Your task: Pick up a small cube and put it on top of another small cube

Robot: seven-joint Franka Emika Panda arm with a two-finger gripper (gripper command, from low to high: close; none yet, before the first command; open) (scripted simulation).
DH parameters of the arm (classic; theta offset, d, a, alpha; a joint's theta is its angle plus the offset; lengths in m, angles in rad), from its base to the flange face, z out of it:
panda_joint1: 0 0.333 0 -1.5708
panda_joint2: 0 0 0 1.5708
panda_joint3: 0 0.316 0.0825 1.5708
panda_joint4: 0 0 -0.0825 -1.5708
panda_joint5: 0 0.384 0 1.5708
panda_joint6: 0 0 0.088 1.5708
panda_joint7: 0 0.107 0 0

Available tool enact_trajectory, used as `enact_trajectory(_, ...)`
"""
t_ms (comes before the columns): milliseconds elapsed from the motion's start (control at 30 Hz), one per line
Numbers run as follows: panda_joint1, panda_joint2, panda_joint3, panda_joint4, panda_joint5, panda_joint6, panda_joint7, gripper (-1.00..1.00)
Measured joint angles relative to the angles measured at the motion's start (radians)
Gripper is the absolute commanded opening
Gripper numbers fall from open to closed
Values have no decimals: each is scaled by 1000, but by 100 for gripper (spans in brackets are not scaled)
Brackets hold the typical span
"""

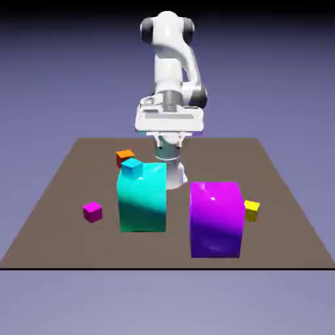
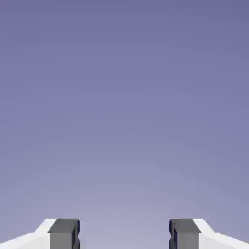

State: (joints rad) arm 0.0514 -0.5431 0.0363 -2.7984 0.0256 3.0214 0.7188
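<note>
1. We find the tiny yellow cube [image 1: 252,210] just beside the big purple block [image 1: 216,219], open toward the exterior view's right.
2. The tiny orange cube [image 1: 124,156] sits behind the big cyan block [image 1: 142,197] and tiny cyan cube [image 1: 131,168].

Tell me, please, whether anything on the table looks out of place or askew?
One oddity: the small cyan cube sits at the top corner of the big cyan block, while the yellow cube, orange cube and magenta cube lie on the table. Nothing looks tipped or damaged.

Exterior view: elevated, faces table [image 1: 65,196] from front, moderately near. Hand view: only backdrop; no shared scene.
</note>
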Motion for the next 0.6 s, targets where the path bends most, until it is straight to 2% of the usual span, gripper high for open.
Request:
enact_trajectory(500,193,462,544,160,193,-244,184,0)
enact_trajectory(600,145,545,628,182,187,-284,312,0)
